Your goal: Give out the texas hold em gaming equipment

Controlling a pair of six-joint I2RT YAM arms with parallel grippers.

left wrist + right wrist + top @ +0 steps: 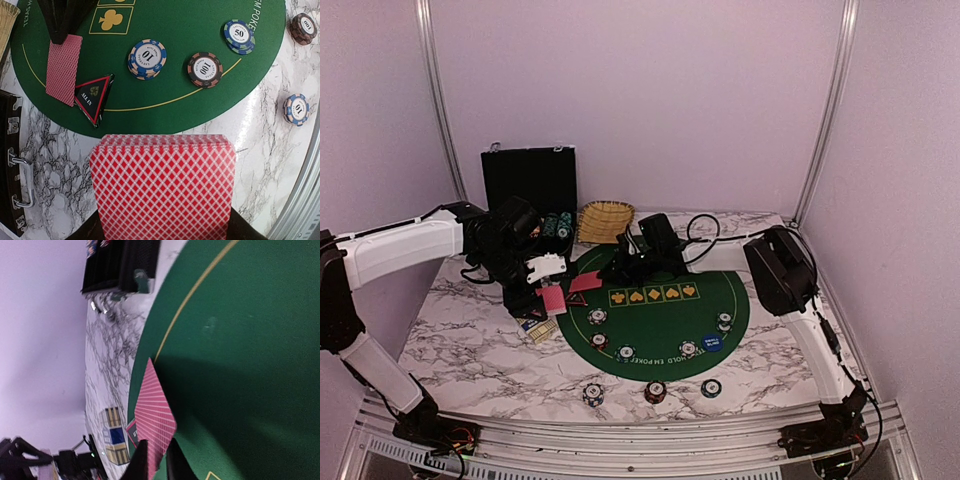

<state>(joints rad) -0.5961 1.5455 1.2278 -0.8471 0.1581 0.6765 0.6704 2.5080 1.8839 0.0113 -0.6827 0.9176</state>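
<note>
Red deck (162, 185), red card (155, 422) — near ends unseen

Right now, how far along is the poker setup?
Done: chip stacks, triangle marker and blue disc sit on the felt. In hand: right claw is letting go of one card on the felt; left claw holds the deck. Left: probably dealing the remaining cards.

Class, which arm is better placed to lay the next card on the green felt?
Right: the right gripper is releasing one card onto the felt; the left gripper holds the whole deck beside it.
</note>
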